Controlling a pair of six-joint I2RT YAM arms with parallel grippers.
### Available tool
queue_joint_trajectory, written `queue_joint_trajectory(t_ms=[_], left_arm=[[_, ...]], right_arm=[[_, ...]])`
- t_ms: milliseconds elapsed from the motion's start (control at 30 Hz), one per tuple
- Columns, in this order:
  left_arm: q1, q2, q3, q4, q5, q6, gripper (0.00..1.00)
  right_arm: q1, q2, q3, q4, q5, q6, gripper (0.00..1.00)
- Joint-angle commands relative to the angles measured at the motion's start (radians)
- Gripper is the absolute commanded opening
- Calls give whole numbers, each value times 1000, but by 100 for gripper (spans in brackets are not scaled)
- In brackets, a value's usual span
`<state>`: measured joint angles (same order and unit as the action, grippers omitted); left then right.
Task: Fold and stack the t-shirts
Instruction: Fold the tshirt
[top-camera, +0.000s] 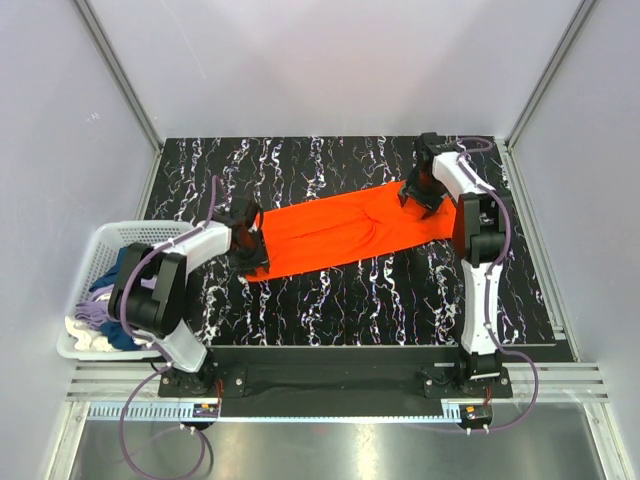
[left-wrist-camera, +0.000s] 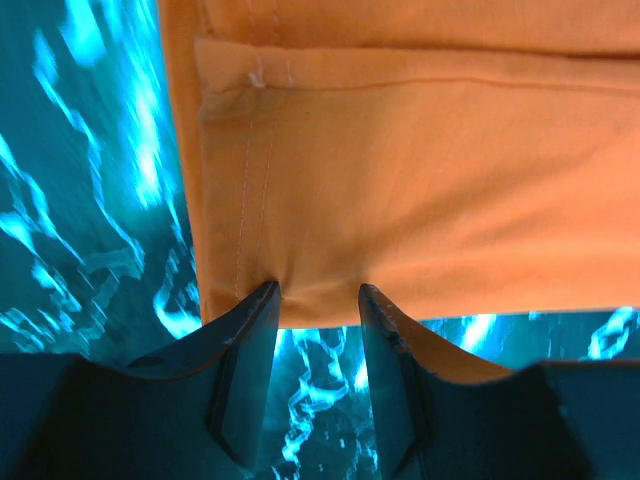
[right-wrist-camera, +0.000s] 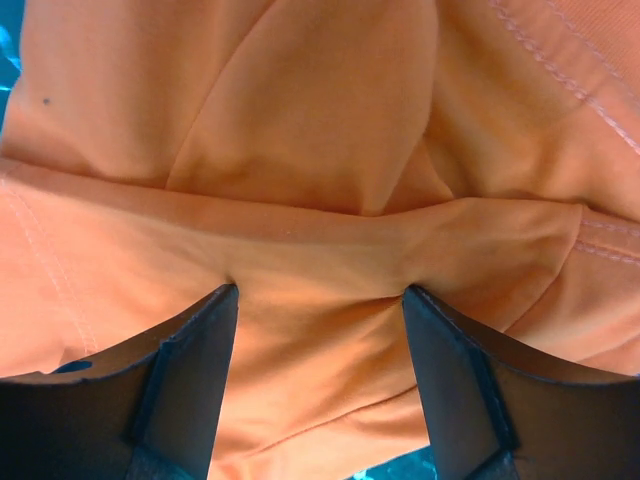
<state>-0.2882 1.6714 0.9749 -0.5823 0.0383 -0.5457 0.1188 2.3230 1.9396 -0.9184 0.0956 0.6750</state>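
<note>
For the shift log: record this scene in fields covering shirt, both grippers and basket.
shirt: bright orange cloth t-shirt, folded into a long strip, flat on black marbled table
left gripper: open, fingertips at strip's left end
right gripper: open, over bunched cloth at right end
basket: white plastic basket at table's left edge, holding navy, lavender and cream cloth

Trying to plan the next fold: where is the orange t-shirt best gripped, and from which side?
Likely its two short ends, pinched from above, approaching from the outer sides: the orange t-shirt lies flat as a long strip, so end grips should keep it taut.
</note>
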Motion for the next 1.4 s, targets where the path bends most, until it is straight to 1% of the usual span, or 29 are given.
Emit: queue_joint_trajectory(t_ms=[0, 133, 167, 200, 267, 300, 333, 433, 500, 567, 600, 667, 700, 767, 800, 833, 900, 933, 1000, 1033, 1067, 1100, 1133, 1167, 1200, 1267, 1300, 1333, 1367], left_arm=[[-45, -37, -148, -97, 86, -62, 45], [-101, -113, -229, -100, 123, -134, 45], [-120, -152, -238, -105, 132, -154, 45], [-173, -177, -249, -106, 138, -199, 45], [-236, -222, -246, -109, 156, -249, 45], [-296, -229, -242, -99, 175, -269, 46], [-325, -234, -217, -96, 199, -302, 47], [-426, -234, -139, -129, 218, -315, 49], [-480, -251, -44, -169, 210, -297, 52], [-499, -275, 39, -195, 187, -284, 53], [-503, -310, 60, -212, 175, -278, 55], [-502, -349, 105, -226, 135, -258, 58], [-500, -363, 155, -247, 109, -252, 60], [-499, -400, 195, -249, 57, -226, 62], [-499, -407, 227, -251, 37, -217, 62], [-493, -420, 240, -248, 8, -198, 62], [-465, -429, 252, -242, -12, -181, 63], [-451, -440, 249, -235, -18, -168, 63], [-408, -449, 242, -235, -28, -154, 62], [-399, -452, 234, -238, -35, -129, 63], [-391, -458, 226, -238, -37, -108, 62], [-379, -458, 216, -222, -35, -79, 63], [-373, -457, 196, -200, -23, 9, 63], [-367, -443, 185, -148, -3, 74, 64], [-367, -424, 180, -137, 11, 204, 70], [-368, -371, 215, -151, 9, 318, 79], [-368, -299, 231, -177, -15, 364, 81], [-370, -270, 248, -182, -62, 441, 83], [-370, -241, 255, -177, -80, 476, 85]], right_arm=[[41, 94, 102, -10, 82, -103, 75], [70, 171, 192, 3, 89, -190, 75], [74, 183, 221, 31, 70, -213, 79], [96, 208, 240, 41, 69, -262, 99], [119, 237, 309, 64, 26, -340, 100], [128, 271, 341, 58, 1, -342, 100], [133, 285, 370, 41, -34, -339, 100], [162, 311, 472, -2, -30, -353, 100], [176, 290, 530, -25, -17, -357, 100], [177, 253, 545, -30, -16, -357, 100], [177, 205, 544, -27, -11, -365, 100], [177, 161, 568, -54, 22, -396, 100], [177, 116, 576, -68, 36, -403, 100], [176, 66, 561, -89, 47, -414, 100], [177, 12, 538, -92, 50, -391, 100], [173, -19, 463, -79, -1, -361, 100], [144, -74, 403, -56, -197, -327, 100], [142, -83, 374, -63, -255, -301, 100], [148, -91, 366, -98, -238, -227, 100], [150, -93, 345, -131, -164, -195, 98], [150, -97, 322, -132, -133, -131, 95], [150, -102, 297, -128, -111, -100, 88], [150, -96, 283, -141, -62, -74, 87], [150, -85, 289, -157, -44, -33, 87], [151, -62, 294, -165, -33, -19, 91], [154, -37, 311, -175, -13, 6, 96], [154, -13, 321, -178, -7, 6, 97], [156, 1, 349, -184, -7, 8, 100], [157, 16, 369, -191, -10, 5, 100]])
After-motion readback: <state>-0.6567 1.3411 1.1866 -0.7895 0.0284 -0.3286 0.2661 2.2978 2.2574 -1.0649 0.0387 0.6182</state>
